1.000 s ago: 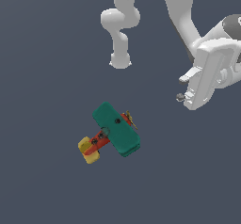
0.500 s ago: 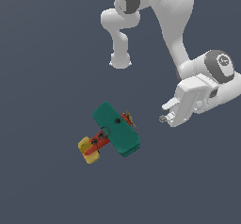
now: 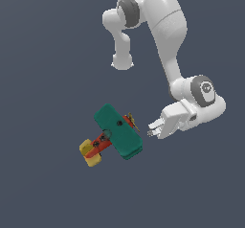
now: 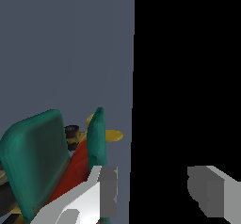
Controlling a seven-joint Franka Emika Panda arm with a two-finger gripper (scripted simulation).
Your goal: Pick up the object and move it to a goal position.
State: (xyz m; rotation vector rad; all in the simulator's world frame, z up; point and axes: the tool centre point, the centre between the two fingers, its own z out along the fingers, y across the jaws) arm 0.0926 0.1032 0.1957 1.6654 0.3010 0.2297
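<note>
The object is a toy biplane [image 3: 116, 132] with teal-green double wings, a red body and a yellow tail, lying on the grey floor in the exterior view. My gripper [image 3: 153, 130] sits just to the exterior view's right of the plane's nose, close to it but apart, open with nothing between its fingers. In the wrist view the biplane [image 4: 52, 162] shows its teal wings, red body and yellow tail beside one fingertip [image 4: 107, 190], while the gripper [image 4: 157, 190] stands open.
The white arm [image 3: 167, 35] arches over the scene from the back down to the gripper. Plain grey floor [image 3: 48, 54] surrounds the plane. A large black area [image 4: 188, 77] fills much of the wrist view.
The gripper has come down and moved toward the exterior view's left, from high at the right to just beside the plane's nose. The plane has not moved.
</note>
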